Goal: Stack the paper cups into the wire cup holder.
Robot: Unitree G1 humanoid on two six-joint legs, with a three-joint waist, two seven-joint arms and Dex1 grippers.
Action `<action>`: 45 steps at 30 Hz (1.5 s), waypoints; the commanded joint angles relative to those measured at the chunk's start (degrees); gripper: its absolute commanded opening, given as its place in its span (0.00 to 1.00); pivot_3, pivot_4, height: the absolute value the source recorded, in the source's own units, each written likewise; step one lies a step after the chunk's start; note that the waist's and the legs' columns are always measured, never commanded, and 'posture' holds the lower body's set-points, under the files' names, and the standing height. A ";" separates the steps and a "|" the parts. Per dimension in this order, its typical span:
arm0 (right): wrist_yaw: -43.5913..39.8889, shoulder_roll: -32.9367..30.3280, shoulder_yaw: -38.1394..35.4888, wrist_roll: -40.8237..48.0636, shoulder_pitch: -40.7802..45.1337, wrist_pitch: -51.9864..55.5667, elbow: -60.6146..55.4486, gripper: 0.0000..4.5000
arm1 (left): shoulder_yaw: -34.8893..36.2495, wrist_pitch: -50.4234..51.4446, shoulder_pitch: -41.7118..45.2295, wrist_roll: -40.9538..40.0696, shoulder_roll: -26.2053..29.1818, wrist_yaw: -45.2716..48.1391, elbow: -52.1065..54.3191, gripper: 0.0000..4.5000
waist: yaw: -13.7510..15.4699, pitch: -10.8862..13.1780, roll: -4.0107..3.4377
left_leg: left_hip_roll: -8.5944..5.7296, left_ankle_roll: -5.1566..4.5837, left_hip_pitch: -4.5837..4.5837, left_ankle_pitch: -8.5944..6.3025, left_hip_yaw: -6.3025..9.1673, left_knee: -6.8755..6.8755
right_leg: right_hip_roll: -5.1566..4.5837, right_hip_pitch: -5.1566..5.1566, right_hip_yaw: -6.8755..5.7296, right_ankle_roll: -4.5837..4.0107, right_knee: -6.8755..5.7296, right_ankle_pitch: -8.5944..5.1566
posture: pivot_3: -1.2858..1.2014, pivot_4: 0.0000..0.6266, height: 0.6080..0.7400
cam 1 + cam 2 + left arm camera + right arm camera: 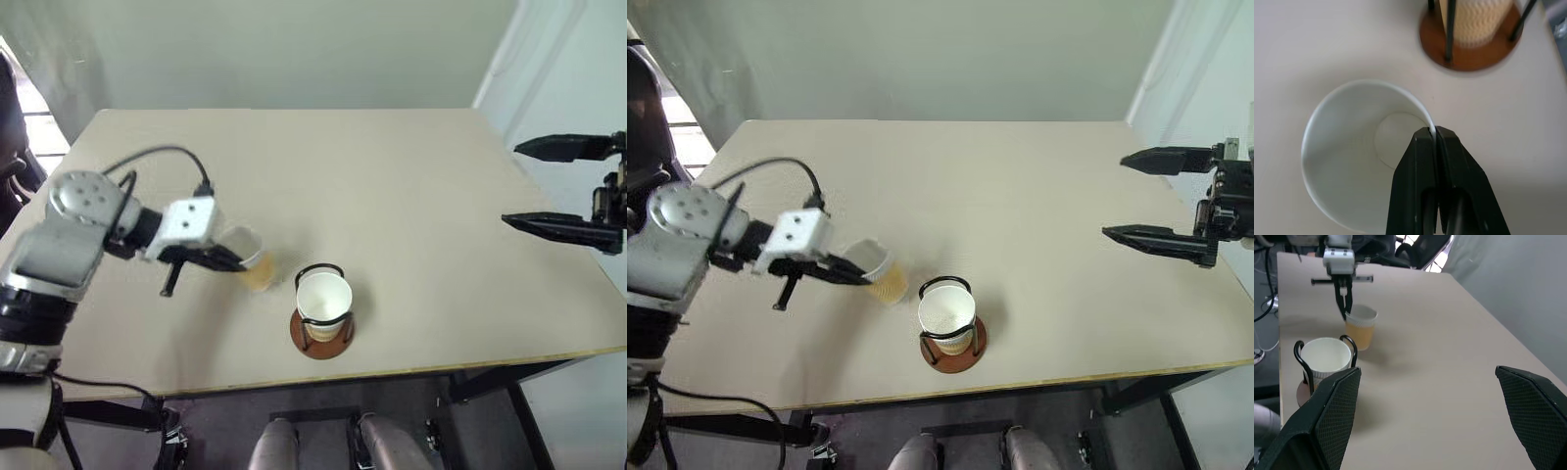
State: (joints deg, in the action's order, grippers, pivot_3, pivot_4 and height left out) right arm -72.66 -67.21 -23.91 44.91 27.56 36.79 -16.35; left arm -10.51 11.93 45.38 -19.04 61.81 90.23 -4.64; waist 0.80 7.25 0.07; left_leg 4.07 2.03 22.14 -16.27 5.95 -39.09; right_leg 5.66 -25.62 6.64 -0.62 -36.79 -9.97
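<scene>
My left gripper (240,262) is shut on the rim of a paper cup (253,266), one finger inside and one outside. The cup is tilted just above the table, its white inside (1347,147) facing the wrist camera. Right beside it stands the wire cup holder (320,337), a reddish-brown disc with black wire loops. Another paper cup (324,295) sits upright inside the holder. My right gripper (510,184) hangs open and empty in the air at the table's right side, far from the cups.
The beige table (392,176) spreads wide behind and to the right of the holder. Its front edge (411,370) runs close to the holder. A pale wall stands behind the table. Dark chairs (1400,254) stand beyond the table's left side.
</scene>
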 commanded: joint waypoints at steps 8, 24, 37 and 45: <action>-5.07 -3.45 -8.74 2.80 -3.18 -0.75 -2.21 1.00 | -10.81 -1.99 27.55 -26.03 0.18 2.27 -3.28 0.01 | 0.08 0.01 -0.03 | -0.26 -0.06 0.06 -0.04 -0.08 -0.05 | -0.23 0.03 0.27 0.20 0.16 -0.15 | 0.52 0.24 1.00; -1.00 -3.34 -14.79 5.11 -7.53 2.69 -8.09 1.00 | -46.02 -16.40 41.45 -36.33 3.55 2.27 3.16 0.01 | 0.14 0.03 -0.10 | -0.44 -0.34 0.13 -0.21 -0.60 -0.18 | -0.27 0.20 1.07 1.13 0.83 0.03 | 0.52 0.24 1.00; 1.23 -2.99 -16.32 5.76 -9.99 2.86 -10.37 1.00 | -58.20 -24.76 45.25 -32.38 4.56 2.27 1.07 0.01 | 0.12 0.04 -0.12 | -0.44 -0.87 0.19 -0.53 -0.68 -0.58 | -0.25 0.25 1.12 1.19 0.84 -0.01 | 0.52 0.24 1.00; 1.72 -3.15 -15.66 5.91 -9.98 2.32 -10.40 1.00 | -59.25 -26.26 44.95 -30.85 3.94 2.27 0.49 0.01 | 0.12 0.04 -0.13 | -0.43 -1.15 0.34 -0.70 -0.69 -0.98 | -0.28 0.27 1.13 1.19 0.84 -0.03 | 0.52 0.24 1.00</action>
State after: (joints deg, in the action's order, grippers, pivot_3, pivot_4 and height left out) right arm -71.44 -69.91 -37.51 49.86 17.20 39.58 -26.31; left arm -70.55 -13.01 88.87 -50.25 65.63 90.49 -3.84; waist 0.92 7.29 -0.06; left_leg 3.65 0.88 22.48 -16.96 5.26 -40.08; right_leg 5.37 -25.34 7.78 0.57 -35.95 -10.00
